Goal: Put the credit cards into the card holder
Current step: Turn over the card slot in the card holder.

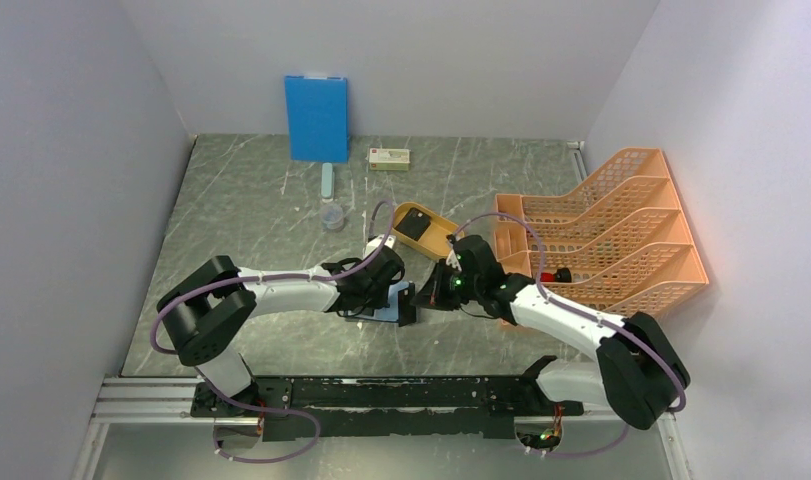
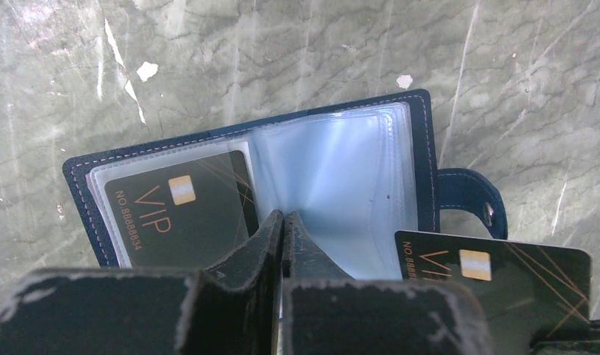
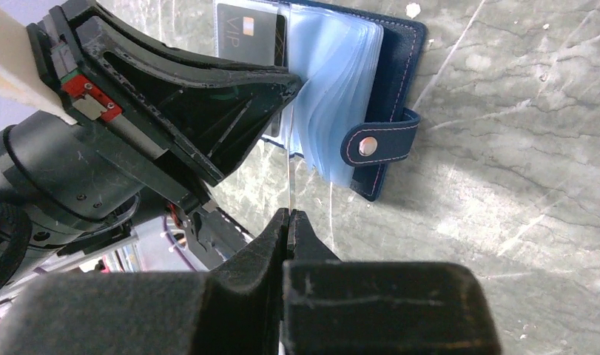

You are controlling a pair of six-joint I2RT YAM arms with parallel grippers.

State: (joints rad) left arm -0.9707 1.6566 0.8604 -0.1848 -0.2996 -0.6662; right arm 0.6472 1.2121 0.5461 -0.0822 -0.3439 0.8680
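The navy card holder lies open on the table, its clear sleeves fanned out and its snap tab to the right. One black VIP credit card sits in a left sleeve. My left gripper is shut on a clear sleeve at the spine and pulls it up into a tent. My right gripper is shut on a second black credit card, held just right of the holder and seen edge-on in the right wrist view. Another dark card lies in a yellow tray.
An orange mesh file rack stands at the right. A bright blue board leans on the back wall, with a small box beside it. A clear cup sits behind the left arm.
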